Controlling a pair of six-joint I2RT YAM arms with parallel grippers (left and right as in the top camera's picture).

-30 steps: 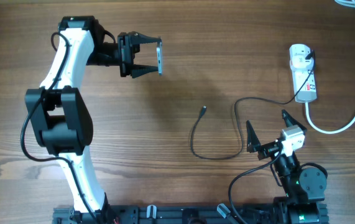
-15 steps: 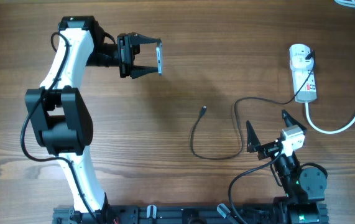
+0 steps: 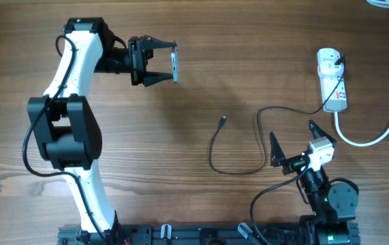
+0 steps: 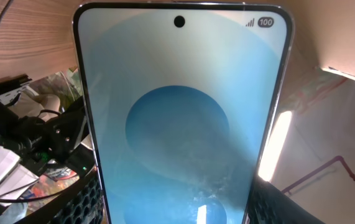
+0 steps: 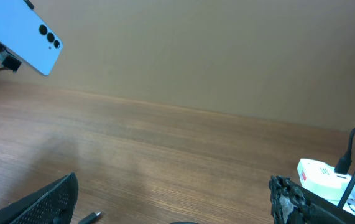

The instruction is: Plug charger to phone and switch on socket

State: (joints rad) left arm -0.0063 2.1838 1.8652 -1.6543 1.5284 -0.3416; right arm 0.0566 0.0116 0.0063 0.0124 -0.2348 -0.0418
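Observation:
My left gripper (image 3: 167, 67) is shut on the phone (image 3: 174, 62) and holds it on edge above the table at the upper left. In the left wrist view the phone's teal-blue screen (image 4: 180, 118) fills the frame between my fingers; the right wrist view shows its pale back (image 5: 25, 37). The charger, a thin black cable (image 3: 238, 146), lies curled mid-table, its plug tip (image 3: 222, 122) pointing up-right and its far end in the socket (image 3: 332, 80), a white power strip at the right. My right gripper (image 3: 293, 141) is open and empty, beside the cable's curl.
A thick white cord (image 3: 385, 129) loops from the socket along the right edge up to the far corner. The plug tip shows at the bottom of the right wrist view (image 5: 89, 218). The arm bases stand at the table's front edge.

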